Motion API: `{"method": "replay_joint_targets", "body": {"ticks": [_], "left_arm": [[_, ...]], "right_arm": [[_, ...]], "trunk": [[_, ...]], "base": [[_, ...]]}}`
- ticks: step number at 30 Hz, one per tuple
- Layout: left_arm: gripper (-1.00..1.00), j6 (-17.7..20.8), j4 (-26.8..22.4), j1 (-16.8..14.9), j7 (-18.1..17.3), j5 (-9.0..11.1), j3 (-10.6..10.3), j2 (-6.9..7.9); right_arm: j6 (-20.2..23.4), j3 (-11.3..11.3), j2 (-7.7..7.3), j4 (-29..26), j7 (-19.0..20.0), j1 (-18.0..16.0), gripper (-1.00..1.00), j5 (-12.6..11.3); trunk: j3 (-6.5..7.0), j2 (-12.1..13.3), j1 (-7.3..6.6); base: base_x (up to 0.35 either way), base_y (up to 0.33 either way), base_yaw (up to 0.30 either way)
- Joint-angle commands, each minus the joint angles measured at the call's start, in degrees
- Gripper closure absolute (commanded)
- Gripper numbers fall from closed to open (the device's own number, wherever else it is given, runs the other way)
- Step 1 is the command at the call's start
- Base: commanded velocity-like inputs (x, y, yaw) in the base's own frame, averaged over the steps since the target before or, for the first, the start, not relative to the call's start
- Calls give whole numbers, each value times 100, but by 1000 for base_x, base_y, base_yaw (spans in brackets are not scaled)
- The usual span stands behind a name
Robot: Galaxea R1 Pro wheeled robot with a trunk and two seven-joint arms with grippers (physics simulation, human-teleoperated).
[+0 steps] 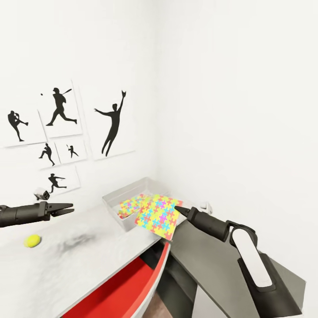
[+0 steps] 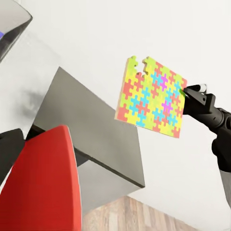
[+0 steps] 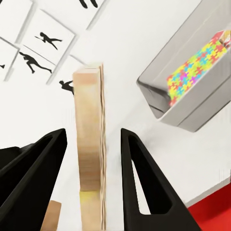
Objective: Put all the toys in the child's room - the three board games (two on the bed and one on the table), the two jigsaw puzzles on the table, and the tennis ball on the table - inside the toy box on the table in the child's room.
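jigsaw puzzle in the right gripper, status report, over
Right gripper shut on jigsaw puzzle, held in the air short of the toy box. Left gripper empty. Other puzzle in box. Tennis ball on table.

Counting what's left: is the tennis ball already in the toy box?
No, the tennis ball lies on the white table, apart from the toy box.

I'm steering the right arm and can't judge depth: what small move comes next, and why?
Probably ease the right gripper forward over the toy box, then release: its held jigsaw puzzle hangs in the air short of the box, where another puzzle already lies inside.
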Motion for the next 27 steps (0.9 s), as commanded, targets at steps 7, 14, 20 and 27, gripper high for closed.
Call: {"method": "replay_joint_targets", "body": {"ticks": [7,14,20,27], "left_arm": [[-100,61,2,-1,-21,0,-5,0],[-100,61,2,-1,-21,0,-7,0],[-100,61,2,-1,-21,0,-8,0],[-100,54,2,-1,-21,0,-8,0]], "right_arm": [[15,-4,-20,-3,35,-2,100,22],[15,-15,-30,-1,35,-2,100,22],[15,-17,-42,1,35,-2,100,22],[15,-24,-51,3,42,-2,100,22]], "trunk": [[-20,-4,4],[-38,-4,4],[-53,-4,4],[-70,-4,4]], "base": [[100,31,272],[7,2,272],[131,34,272],[279,41,272]]}}
